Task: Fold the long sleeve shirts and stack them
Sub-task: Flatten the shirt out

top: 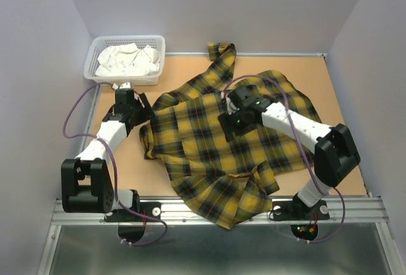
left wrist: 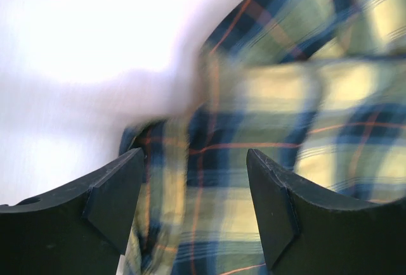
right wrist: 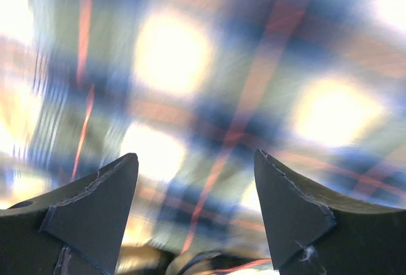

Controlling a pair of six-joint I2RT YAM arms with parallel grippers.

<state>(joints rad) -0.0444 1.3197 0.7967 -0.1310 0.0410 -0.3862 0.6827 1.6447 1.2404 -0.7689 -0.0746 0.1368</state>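
Observation:
One long sleeve shirt, yellow flannel with dark plaid and thin red lines, lies rumpled across the tan table, one sleeve stretching toward the back edge. My left gripper sits at the shirt's left edge. In the left wrist view it is open, with a fold of plaid cloth lying below and beyond the fingers. My right gripper hovers over the middle of the shirt. In its own view it stands open close above blurred plaid cloth, nothing pinched.
A white mesh basket holding white cloth stands at the back left corner. Grey walls close in the table on three sides. The shirt's other sleeve hangs over the metal rail at the near edge.

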